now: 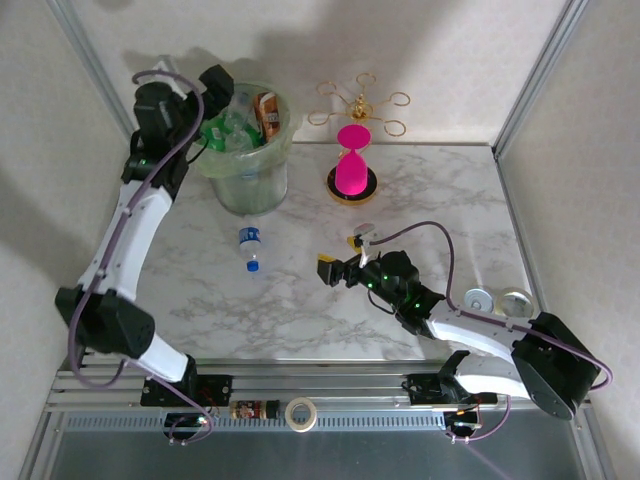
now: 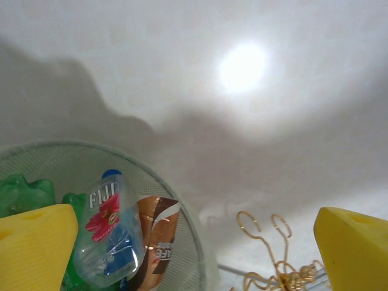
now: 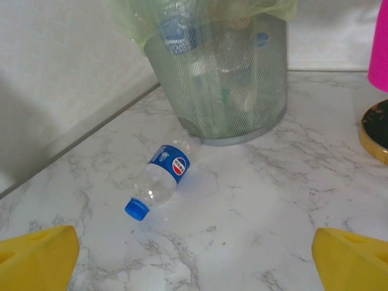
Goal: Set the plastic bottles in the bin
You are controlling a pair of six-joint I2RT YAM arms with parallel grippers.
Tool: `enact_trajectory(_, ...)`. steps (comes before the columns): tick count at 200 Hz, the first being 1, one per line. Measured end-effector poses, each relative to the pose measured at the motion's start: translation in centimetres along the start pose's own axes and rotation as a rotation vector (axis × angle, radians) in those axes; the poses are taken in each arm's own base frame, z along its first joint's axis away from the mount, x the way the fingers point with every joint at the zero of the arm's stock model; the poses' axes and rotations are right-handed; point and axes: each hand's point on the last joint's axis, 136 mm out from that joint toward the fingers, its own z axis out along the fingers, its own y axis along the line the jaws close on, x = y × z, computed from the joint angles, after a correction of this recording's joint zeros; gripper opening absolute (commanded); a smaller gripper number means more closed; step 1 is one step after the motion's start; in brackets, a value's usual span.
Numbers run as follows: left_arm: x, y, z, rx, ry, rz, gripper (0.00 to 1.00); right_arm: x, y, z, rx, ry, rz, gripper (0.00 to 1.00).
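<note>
The marble table (image 1: 300,320) is being enclosed on three sides by pale walls (image 1: 60,120), and a bright patch of light is being thrown onto the back one. The bin (image 1: 248,190) is standing at the table's far left, and clear, green and brown bottles (image 2: 109,236) are being held inside it, piled up to the rim. The left gripper (image 1: 220,95) is being hung just over that rim, its fingers spread wide with nothing between them. The right gripper (image 1: 340,255) is being held low near the table's middle, likewise spread and empty. The loose bottle (image 1: 250,245) is lying on its side just in front of the bin, its blue cap towards the near edge, apart from the right gripper and to its left.
</note>
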Motion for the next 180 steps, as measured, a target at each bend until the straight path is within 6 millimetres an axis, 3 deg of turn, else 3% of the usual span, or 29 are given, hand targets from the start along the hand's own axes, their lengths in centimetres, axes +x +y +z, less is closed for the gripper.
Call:
enact_trajectory(18,-0.2,0.1,-2.6,0.021,-0.046,-0.022,1.0,0.7,0.0,0.4,-0.006,0.023,0.0,0.99)
enact_trajectory(39,1.4,1.8,-5.0,0.011,-0.062,-0.056,1.0,0.9,0.2,0.9,-0.018,0.037,0.001,0.99)
enact_trajectory(75,6.6,6.1,-8.4,-0.049,-0.02,-0.104,1.0,0.8,0.8,1.9,-0.041,0.052,0.01,0.99)
enact_trajectory(111,10.7,9.1,-11.6,-0.077,0.018,-0.137,1.0,1.1,1.2,3.1,-0.066,0.075,0.022,0.99)
enact_trajectory(135,13.5,11.2,-12.9,-0.101,0.051,-0.154,1.0,1.6,1.4,3.9,-0.078,0.096,0.03,0.99)
enact_trajectory(180,20.8,15.8,-14.3,-0.194,0.199,-0.161,1.0,2.0,1.9,5.1,-0.103,0.118,0.05,0.99)
